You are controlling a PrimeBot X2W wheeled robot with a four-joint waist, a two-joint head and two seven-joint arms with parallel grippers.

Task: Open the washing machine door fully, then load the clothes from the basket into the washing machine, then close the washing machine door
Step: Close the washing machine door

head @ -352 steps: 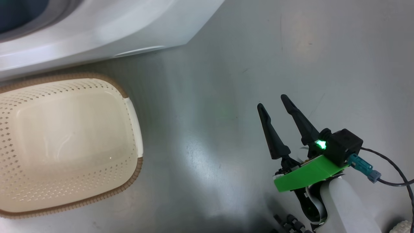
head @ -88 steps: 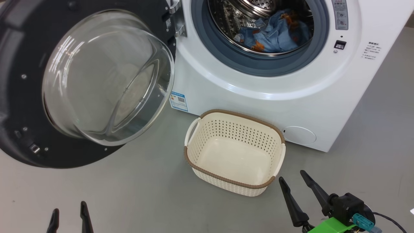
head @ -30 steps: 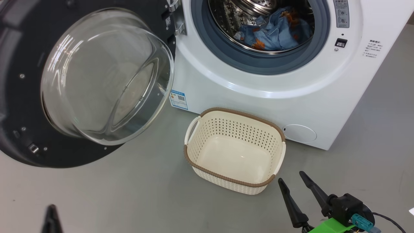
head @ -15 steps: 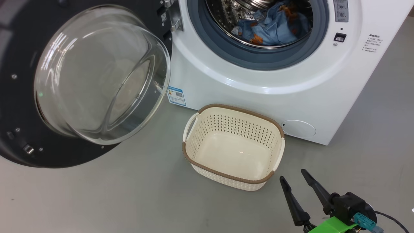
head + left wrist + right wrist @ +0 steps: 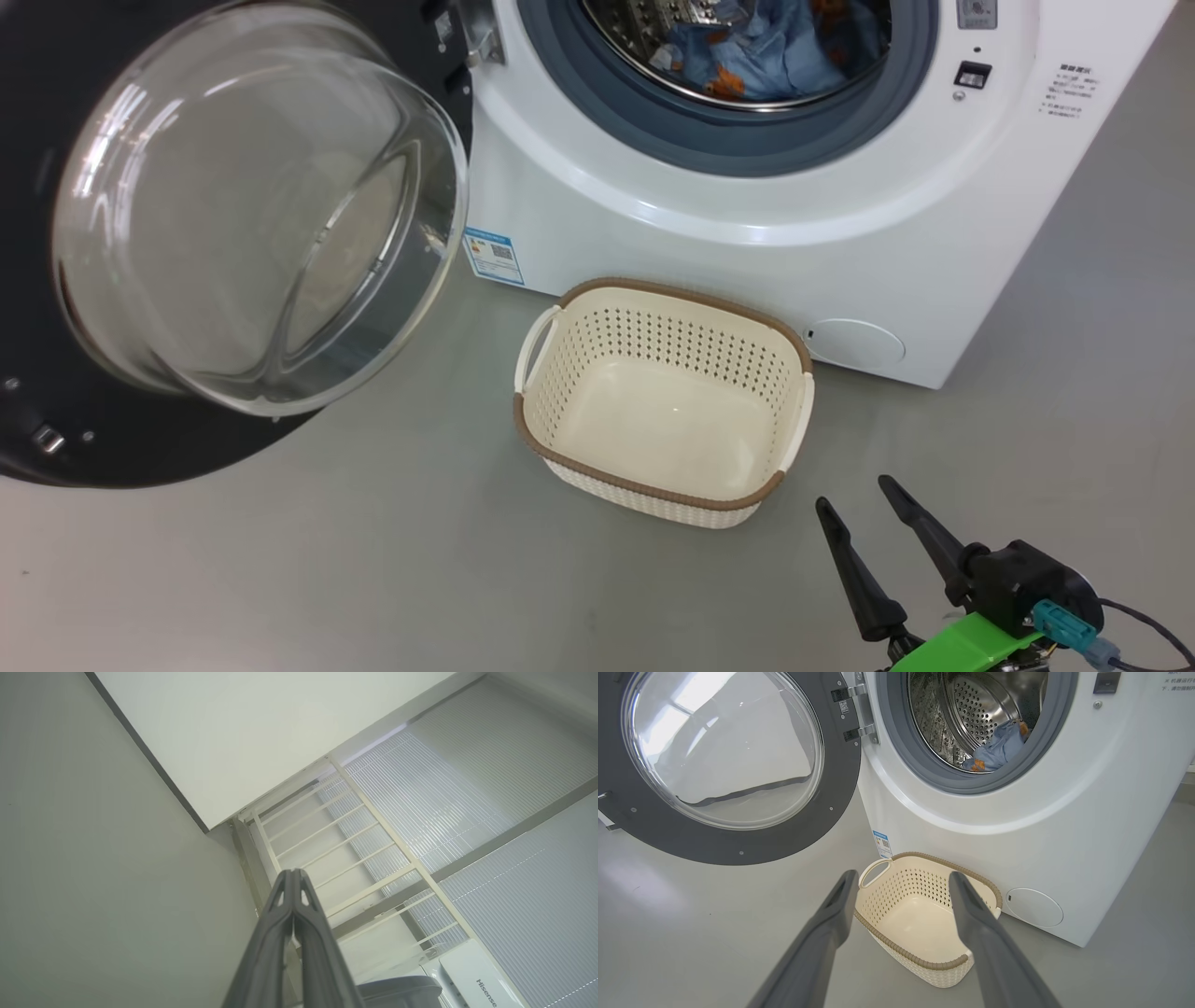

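Observation:
The white washing machine (image 5: 747, 233) (image 5: 1064, 826) stands with its round black-ringed door (image 5: 233, 215) (image 5: 724, 756) swung wide to the left. Blue clothes (image 5: 747, 56) (image 5: 999, 749) with orange prints lie inside the steel drum. The cream basket (image 5: 794, 439) (image 5: 882, 924) sits on the floor in front of the machine with nothing in it. My right gripper (image 5: 854, 495) (image 5: 901, 882) hovers open, high above the floor and well back from the basket, holding nothing. My left gripper (image 5: 293, 872) is shut with its fingers pressed together, pointing at a wall corner away from the machine.
Grey floor (image 5: 467, 579) spreads in front of the machine and basket. A white slatted rack (image 5: 327, 844) and ribbed panels (image 5: 444, 802) appear in the left wrist view, with a white appliance (image 5: 472, 980) low at the right.
The head camera has tilted down and right, so machine, door and basket sit higher in the picture. The left gripper's tips have dropped out of the head view's bottom edge. The right gripper stays open.

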